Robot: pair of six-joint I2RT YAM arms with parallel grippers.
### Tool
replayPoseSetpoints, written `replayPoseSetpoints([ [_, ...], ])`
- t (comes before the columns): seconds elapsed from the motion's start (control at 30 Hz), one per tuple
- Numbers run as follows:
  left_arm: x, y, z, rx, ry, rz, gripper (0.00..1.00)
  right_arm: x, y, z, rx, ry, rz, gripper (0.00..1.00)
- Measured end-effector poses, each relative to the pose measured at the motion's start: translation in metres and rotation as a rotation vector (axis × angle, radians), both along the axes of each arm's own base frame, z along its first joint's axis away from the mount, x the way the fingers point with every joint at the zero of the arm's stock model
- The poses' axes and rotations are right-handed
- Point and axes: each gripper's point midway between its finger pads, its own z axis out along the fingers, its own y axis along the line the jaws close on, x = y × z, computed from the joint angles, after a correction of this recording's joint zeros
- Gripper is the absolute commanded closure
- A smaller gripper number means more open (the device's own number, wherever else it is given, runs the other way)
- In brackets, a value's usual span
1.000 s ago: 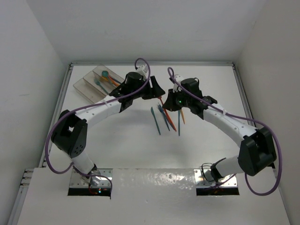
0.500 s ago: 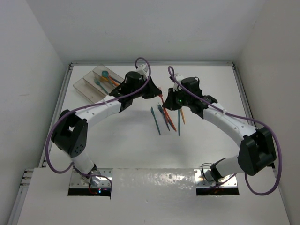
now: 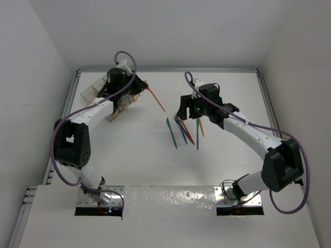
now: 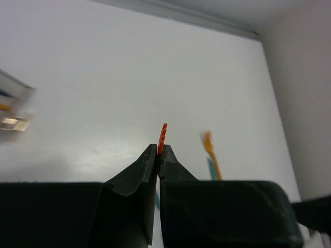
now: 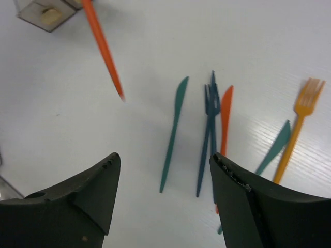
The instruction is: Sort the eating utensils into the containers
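**Left arm swings back to the tray (image 3: pixel 91 89) with an orange utensil (image 3: pixel 156 100)**

The left pincer (image 4: pixel 158 155) is pinched tight on the utensil, which juts out above the counter (image 3: pixel 155 160) beside the tray. The right pincer (image 5: pixel 163 170) hangs spread wide over a teal knife (image 5: pixel 173 132), blue fork (image 5: pixel 209 129), orange knife (image 5: pixel 225 116) and orange fork (image 5: pixel 301 116).

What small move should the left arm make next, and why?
Probably shift left and lower: the left end effector is shut on a thin orange plastic utensil that juts out right of the clear plastic tray, not yet over a compartment.
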Motion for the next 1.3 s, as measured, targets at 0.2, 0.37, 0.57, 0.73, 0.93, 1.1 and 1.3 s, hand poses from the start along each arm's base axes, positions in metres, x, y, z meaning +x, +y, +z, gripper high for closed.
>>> replayPoseSetpoints([
  [0.2, 0.05, 0.134, 0.02, 0.141, -0.087, 0.278, 1.0, -0.002, -0.02, -0.008, -0.079, -0.001, -0.063, 0.28],
  [0.37, 0.081, 0.209, 0.055, 0.262, -0.179, 0.419, 1.0, -0.014, -0.034, -0.015, -0.115, 0.003, -0.083, 0.28],
  [0.57, 0.109, 0.265, 0.023, 0.401, -0.11, 0.499, 1.0, -0.027, -0.043, -0.028, -0.144, 0.038, -0.089, 0.29],
  [0.73, 0.115, 0.282, -0.037, 0.466, 0.029, 0.486, 1.0, -0.034, -0.053, -0.038, -0.174, 0.061, -0.108, 0.3],
  [0.93, 0.119, 0.283, -0.087, 0.482, 0.131, 0.454, 0.92, -0.033, -0.064, -0.042, -0.198, 0.07, -0.142, 0.34],
  [1.1, 0.122, 0.28, -0.106, 0.466, 0.17, 0.439, 0.73, -0.028, -0.078, -0.047, -0.223, 0.084, -0.188, 0.44],
  [1.3, 0.121, 0.276, -0.107, 0.431, 0.185, 0.443, 0.47, -0.021, -0.103, -0.068, -0.27, 0.145, -0.253, 0.56],
])
